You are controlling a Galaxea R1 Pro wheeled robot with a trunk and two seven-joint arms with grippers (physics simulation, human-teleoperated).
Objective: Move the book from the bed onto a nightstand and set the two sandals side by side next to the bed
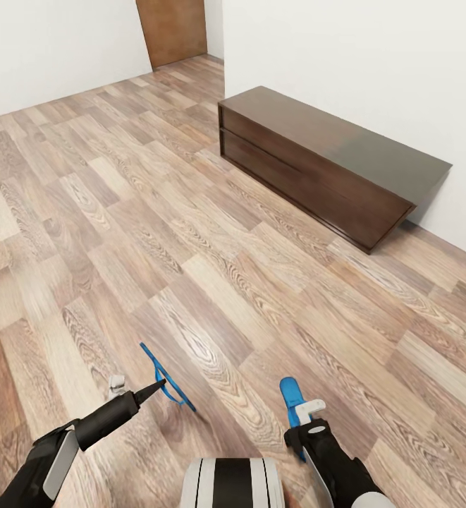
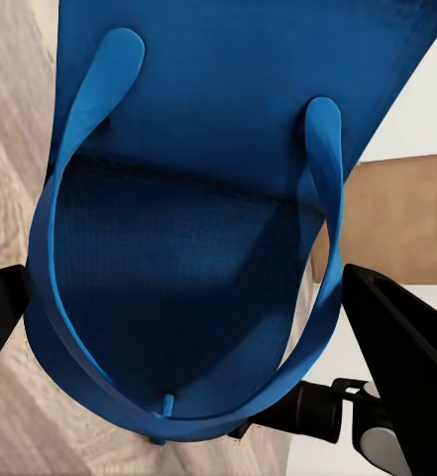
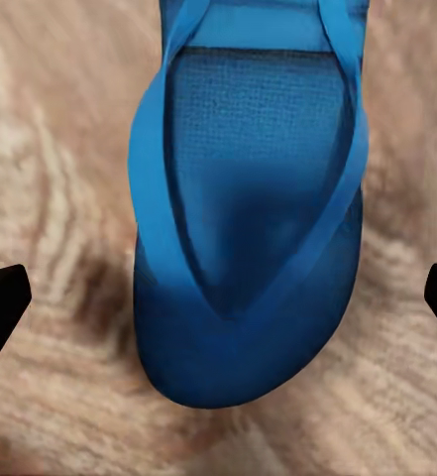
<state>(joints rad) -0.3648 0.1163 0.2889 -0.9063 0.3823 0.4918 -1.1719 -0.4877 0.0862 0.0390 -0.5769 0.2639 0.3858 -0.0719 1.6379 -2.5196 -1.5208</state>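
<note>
My left gripper is shut on one bright blue sandal, which hangs on edge just above the wood floor. In the left wrist view this sandal spans the gap between the dark fingers. The other sandal lies flat on the floor under my right gripper. In the right wrist view that sandal sits between the fingertips, which stand wide apart and clear of it, so the gripper is open. The book, the bed and the nightstand are out of view.
A long low dark brown cabinet with two drawer fronts stands against the white wall at the right. A light wooden door is at the far end. Wood-plank floor stretches ahead and to the left.
</note>
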